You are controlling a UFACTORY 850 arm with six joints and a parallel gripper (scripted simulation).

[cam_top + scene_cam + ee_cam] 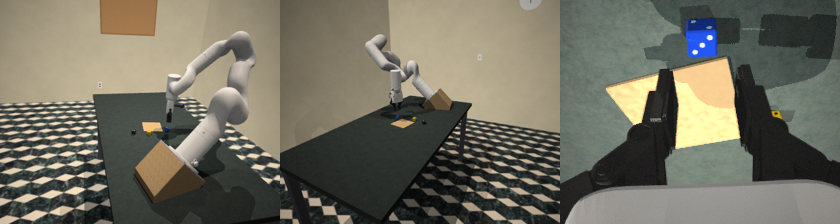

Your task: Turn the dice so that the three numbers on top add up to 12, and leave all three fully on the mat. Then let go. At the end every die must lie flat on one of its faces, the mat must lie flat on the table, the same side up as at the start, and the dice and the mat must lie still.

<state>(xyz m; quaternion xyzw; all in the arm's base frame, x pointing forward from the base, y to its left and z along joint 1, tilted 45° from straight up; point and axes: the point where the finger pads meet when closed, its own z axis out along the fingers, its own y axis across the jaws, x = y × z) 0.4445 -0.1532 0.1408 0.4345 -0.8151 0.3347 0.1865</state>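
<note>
Black die: leftmost in the top view, the black die point(133, 131) point(423, 122) rests on the table point(119, 107) point(369, 155) point(590, 140), off the mat and well apart from it; its pips are too small to read.
Yellow die: the yellow die point(148, 133) point(414, 119) point(776, 114) sits near the mat's edge but outside it, so it probably needs only a short carry; its top number is unclear.
Mat: the tan mat point(152, 126) point(402, 123) point(710, 105) lies flat, with bare surface to receive all three dice – set down well inside the rim, they are less likely to overhang.
Blue die: the blue die point(167, 129) point(397, 117) point(702, 42) stands just beyond a mat edge, showing a three and a two to the wrist view; the three is probably uppermost.
Gripper: the gripper point(169, 120) point(396, 109) point(705, 84) hovers above the table, pointing down, fingers parted partway and grasping nothing. That gap looks ample for one die, probably the blue one next.
Room: the blue die has open sides for the fingers, but its mat-facing side is tight – a low finger there could catch the edge and shift the mat.
</note>
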